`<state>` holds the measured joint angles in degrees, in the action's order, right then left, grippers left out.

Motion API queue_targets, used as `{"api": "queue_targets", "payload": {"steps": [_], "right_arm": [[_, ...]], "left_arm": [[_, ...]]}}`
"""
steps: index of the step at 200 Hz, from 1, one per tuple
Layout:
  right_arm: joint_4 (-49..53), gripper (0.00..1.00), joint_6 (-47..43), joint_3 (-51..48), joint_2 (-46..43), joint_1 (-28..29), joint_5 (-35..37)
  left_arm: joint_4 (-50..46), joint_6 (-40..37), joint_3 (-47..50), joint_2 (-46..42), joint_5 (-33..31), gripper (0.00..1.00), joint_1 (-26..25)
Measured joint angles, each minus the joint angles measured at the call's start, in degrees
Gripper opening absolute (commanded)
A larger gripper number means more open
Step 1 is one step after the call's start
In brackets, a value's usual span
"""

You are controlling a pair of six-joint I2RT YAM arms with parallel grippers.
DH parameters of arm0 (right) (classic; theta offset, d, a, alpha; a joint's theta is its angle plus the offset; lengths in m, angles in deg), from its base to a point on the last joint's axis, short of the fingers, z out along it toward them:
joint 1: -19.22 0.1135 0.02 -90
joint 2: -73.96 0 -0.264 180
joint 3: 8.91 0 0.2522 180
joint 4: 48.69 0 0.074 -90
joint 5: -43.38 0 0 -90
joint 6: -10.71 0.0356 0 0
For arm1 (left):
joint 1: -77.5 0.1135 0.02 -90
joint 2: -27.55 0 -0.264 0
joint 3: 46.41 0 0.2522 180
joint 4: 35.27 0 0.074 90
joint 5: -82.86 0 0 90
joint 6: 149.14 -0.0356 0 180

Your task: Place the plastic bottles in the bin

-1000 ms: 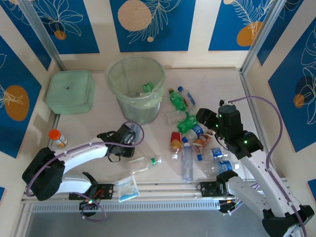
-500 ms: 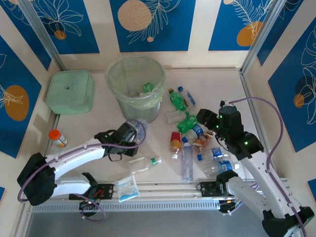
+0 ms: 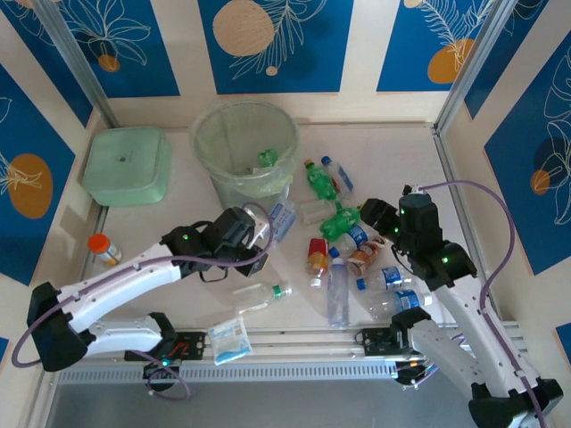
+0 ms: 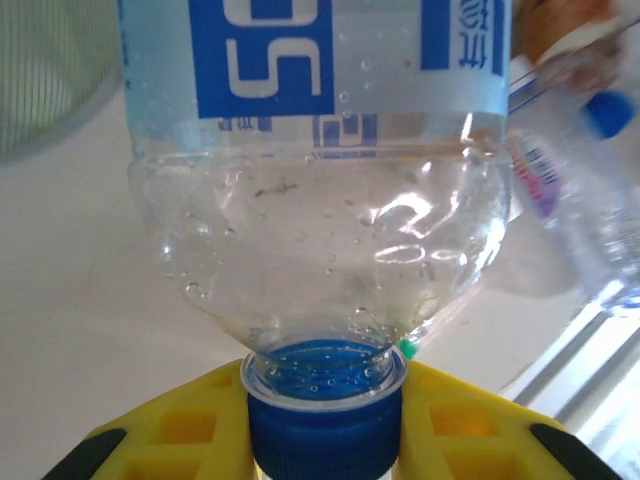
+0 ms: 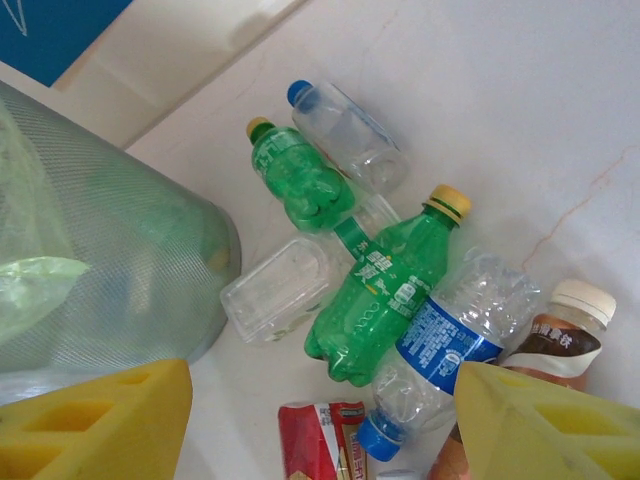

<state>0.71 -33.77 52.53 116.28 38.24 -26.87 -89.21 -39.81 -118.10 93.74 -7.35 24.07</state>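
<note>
The left gripper [image 3: 256, 234] is closed on the neck of a clear bottle [image 3: 282, 218]. In the wrist view its blue cap [image 4: 325, 440] is seen clamped between yellow fingers [image 4: 170, 440]. The bottle's long axis is pointed away from the gripper, toward the back right. It is held just beside the bin [image 3: 239, 201], not yet over the opening. The bin lies behind and to the left, so a lift over the rim is judged necessary. The right gripper [image 3: 375, 214] is spread wide above the loose bottles [image 3: 343, 227], farther from the bin.
</note>
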Motion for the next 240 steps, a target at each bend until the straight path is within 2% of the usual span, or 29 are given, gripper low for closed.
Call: {"api": "queue_targets", "payload": {"steps": [73,127,155,190,240], "right_arm": [[0.02,0.7,0.85,-0.9,0.31,-1.09,-1.79],[0.02,0.7,1.36,-0.9,0.31,-1.27,-2.27],[0.02,0.7,1.53,-0.9,0.31,-1.27,-2.86],[0.02,0.7,1.7,-0.9,0.31,-1.27,-3.72],[0.2,0.7,1.92,-0.9,-0.17,-1.29,-3.74]], "left_arm": [[-6.38,-3.74,-22.47,1.84,2.49,0.0,-0.5],[-12.2,-7.1,-40.92,10.54,-8.11,0.0,0.74],[-14.19,-8.0,-46.53,17.09,-9.55,0.0,5.33],[-15.43,-8.83,-52.59,25.07,-9.09,0.0,13.94],[-15.82,-8.96,-54.31,29.4,-6.6,0.0,21.99]]}}
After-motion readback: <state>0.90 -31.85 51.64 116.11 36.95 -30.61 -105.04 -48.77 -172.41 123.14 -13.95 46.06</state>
